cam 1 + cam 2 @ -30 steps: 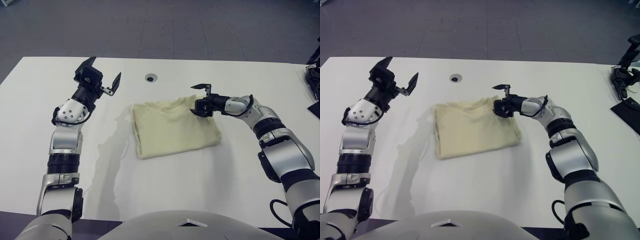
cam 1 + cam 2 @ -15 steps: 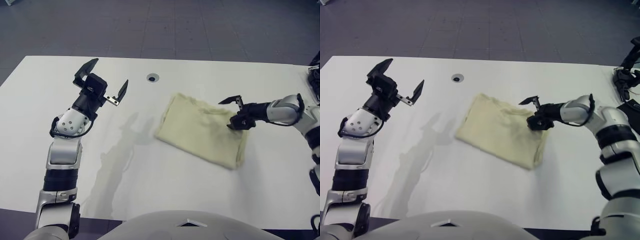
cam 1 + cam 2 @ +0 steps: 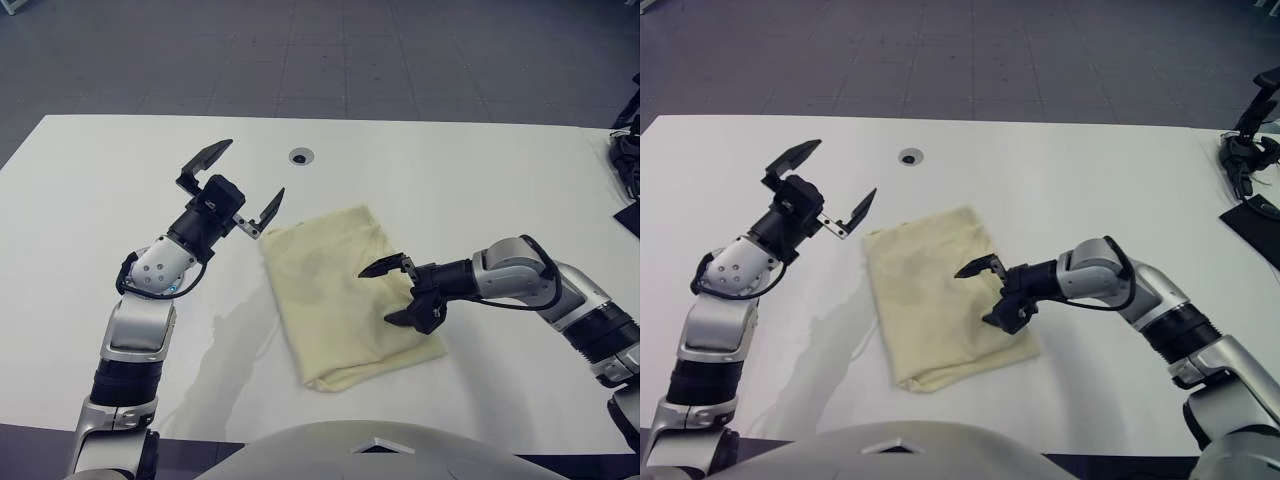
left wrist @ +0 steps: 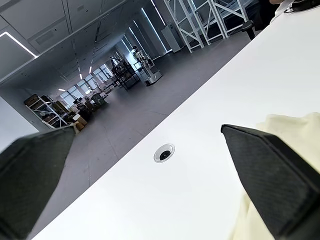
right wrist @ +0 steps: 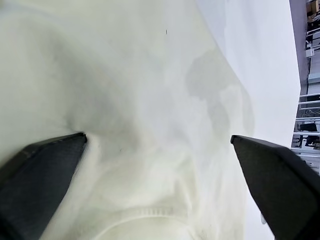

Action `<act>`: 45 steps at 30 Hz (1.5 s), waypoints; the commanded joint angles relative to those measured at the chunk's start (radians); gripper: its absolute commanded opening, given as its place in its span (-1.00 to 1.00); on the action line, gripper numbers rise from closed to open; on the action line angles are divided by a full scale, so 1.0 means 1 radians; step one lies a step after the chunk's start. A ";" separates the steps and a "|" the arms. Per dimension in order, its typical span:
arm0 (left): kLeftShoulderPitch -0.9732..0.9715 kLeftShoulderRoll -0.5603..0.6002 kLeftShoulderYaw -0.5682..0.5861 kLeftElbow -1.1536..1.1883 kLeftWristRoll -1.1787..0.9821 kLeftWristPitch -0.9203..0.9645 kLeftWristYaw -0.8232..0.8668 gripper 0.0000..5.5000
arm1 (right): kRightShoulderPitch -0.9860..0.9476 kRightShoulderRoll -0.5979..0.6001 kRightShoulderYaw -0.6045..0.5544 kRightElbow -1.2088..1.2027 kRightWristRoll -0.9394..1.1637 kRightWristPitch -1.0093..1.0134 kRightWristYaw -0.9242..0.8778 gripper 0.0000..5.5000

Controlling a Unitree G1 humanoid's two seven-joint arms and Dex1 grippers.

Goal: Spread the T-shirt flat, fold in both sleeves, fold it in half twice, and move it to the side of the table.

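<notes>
White desk (image 3: 480, 150) with the folded pale-yellow T-shirt (image 3: 330, 290) lying about mid-desk, its long side running roughly 11 to 5 o'clock. The right end effector (image 3: 378, 296) sits low over the shirt's 3 o'clock edge, fingers spread with cloth between them and nothing pinched. The left end effector (image 3: 255, 166) hovers wide open just off the shirt's 10 o'clock corner. There's dark cable clutter (image 3: 628, 160) at the desk's 3 o'clock edge and a small grommet hole (image 3: 299, 156) at 12 from the shirt. Half a second back the shirt lay further right and more crosswise; it's been swung round and both arms have come in closer.
</notes>
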 commanded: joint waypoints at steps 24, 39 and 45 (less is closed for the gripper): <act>0.370 0.209 0.111 -0.202 0.058 -0.344 -0.151 0.95 | 0.306 -0.029 -0.334 -0.191 0.376 0.061 0.044 0.96; 0.749 0.401 0.128 -0.206 0.401 -0.621 -0.252 0.95 | 0.523 -0.132 -0.365 -0.095 0.064 -0.205 0.014 0.96; 0.817 0.432 0.113 -0.223 0.403 -0.584 -0.300 0.95 | 0.545 -0.137 -0.309 -0.114 0.048 -0.216 0.010 0.96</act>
